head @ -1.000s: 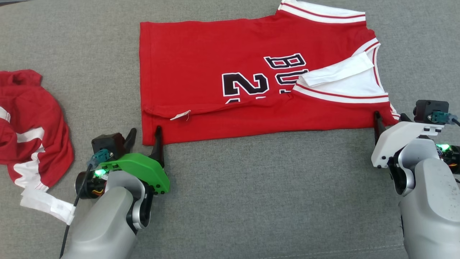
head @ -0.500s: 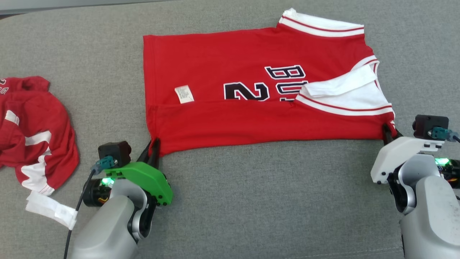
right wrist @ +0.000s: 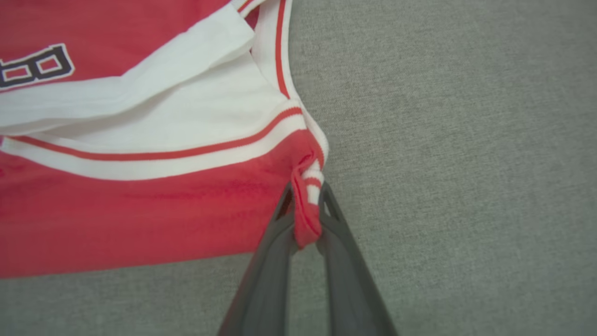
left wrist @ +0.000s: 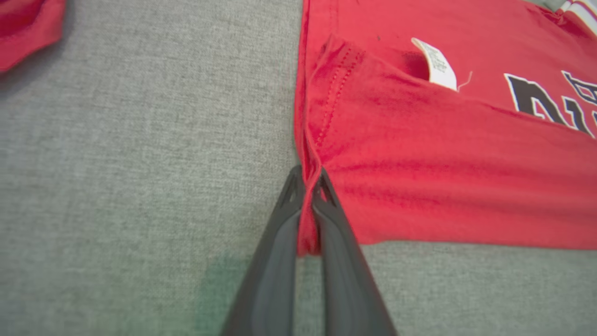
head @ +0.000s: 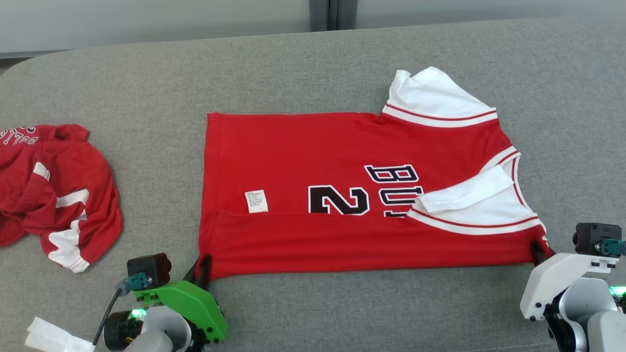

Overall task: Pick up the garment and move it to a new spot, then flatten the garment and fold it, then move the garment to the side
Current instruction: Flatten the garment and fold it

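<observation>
The jersey [head: 342,166] lies flat mid-cushion [head: 146,98], its long axis running across the cushion from left to right, hem to the left and collar to the right. The left gripper [head: 203,266] is pinched shut on the hem corner nearest the cushion's front edge. The right gripper [head: 538,249] is closed on the shoulder corner at that same edge, with red-and-white trim bunched between its fingers. Each arm is nearest its own end, and all the cloth lies beyond both grippers, toward the cushion's back. I judge this pull depends on drawing both corners toward the front edge together, which would keep the held edge straight.
</observation>
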Controlling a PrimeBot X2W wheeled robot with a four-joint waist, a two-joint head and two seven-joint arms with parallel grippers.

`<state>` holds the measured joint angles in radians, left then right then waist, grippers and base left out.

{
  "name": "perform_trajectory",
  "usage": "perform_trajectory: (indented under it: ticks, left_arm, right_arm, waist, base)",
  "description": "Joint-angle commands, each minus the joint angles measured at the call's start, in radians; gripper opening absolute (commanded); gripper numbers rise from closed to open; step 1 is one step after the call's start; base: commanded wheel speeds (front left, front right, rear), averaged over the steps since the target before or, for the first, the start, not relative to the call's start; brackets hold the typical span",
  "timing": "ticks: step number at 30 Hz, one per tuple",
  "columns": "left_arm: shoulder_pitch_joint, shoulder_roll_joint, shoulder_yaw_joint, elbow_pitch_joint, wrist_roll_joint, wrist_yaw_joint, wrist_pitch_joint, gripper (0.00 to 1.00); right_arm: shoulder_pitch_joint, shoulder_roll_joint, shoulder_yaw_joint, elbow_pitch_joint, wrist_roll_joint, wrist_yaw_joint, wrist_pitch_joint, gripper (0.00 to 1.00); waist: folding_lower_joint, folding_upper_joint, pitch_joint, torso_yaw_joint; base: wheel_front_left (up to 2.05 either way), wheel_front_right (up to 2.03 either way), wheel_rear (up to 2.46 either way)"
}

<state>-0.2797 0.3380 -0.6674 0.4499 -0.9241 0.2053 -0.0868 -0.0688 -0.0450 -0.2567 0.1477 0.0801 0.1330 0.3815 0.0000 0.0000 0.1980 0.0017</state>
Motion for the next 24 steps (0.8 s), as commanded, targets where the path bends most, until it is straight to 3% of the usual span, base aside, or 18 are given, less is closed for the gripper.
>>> perform_trajectory:
  ticks: [1, 3, 4, 5, 6, 12, 18, 24]
  left_arm:
    - [0.036, 0.026, 0.007, -0.007, -0.008, 0.024, 0.015, 0.0]
    - [0.063, 0.031, 0.011, -0.039, -0.017, 0.045, 0.027, 0.0]
    - [0.073, 0.034, 0.012, -0.057, -0.02, 0.055, 0.028, 0.0]
    - [0.08, 0.036, 0.015, -0.07, -0.022, 0.064, 0.027, 0.42]
    - [0.086, 0.041, 0.014, -0.085, -0.017, 0.073, 0.024, 0.99]
    - [0.099, 0.063, 0.019, -0.148, -0.005, 0.104, 0.026, 1.0]
    - [0.027, 0.104, 0.031, -0.213, 0.021, 0.12, 0.049, 1.0]
    - [-0.132, 0.094, 0.031, -0.186, 0.036, 0.092, 0.104, 1.0]
  right_arm:
    - [0.02, -0.01, -0.005, -0.016, 0.009, -0.004, 0.006, 0.0]
    - [0.044, -0.009, 0.007, -0.02, 0.022, -0.004, 0.033, 0.0]
    - [0.053, -0.009, 0.011, -0.025, 0.023, -0.004, 0.043, 0.24]
    - [0.056, -0.009, 0.011, -0.03, 0.03, -0.004, 0.05, 0.98]
    - [0.061, -0.009, 0.012, -0.036, 0.034, -0.003, 0.056, 1.0]
    - [0.028, -0.007, 0.011, -0.091, 0.004, -0.003, 0.065, 1.0]
    - [-0.103, -0.031, 0.05, -0.163, -0.05, -0.003, 0.117, 1.0]
    - [-0.321, -0.099, 0.117, -0.072, 0.023, -0.003, 0.177, 1.0]
  waist:
    - [0.0, 0.0, -0.003, -0.003]
    - [0.0, 0.0, -0.007, -0.005]
    - [0.0, 0.0, -0.009, -0.005]
    - [0.0, 0.0, -0.011, -0.005]
    - [0.0, 0.0, -0.013, -0.005]
    - [0.0, 0.0, -0.03, -0.009]
    - [0.0, 0.0, -0.027, -0.012]
    - [0.0, 0.0, 0.023, -0.005]
  base:
    - [0.0, 0.0, 0.0]
    - [0.0, 0.0, 0.0]
    - [0.0, 0.0, 0.0]
    - [0.0, 0.0, 0.0]
    - [0.0, 0.0, 0.0]
    - [0.0, 0.0, 0.0]
    - [0.0, 0.0, 0.0]
    - [0.0, 0.0, 0.0]
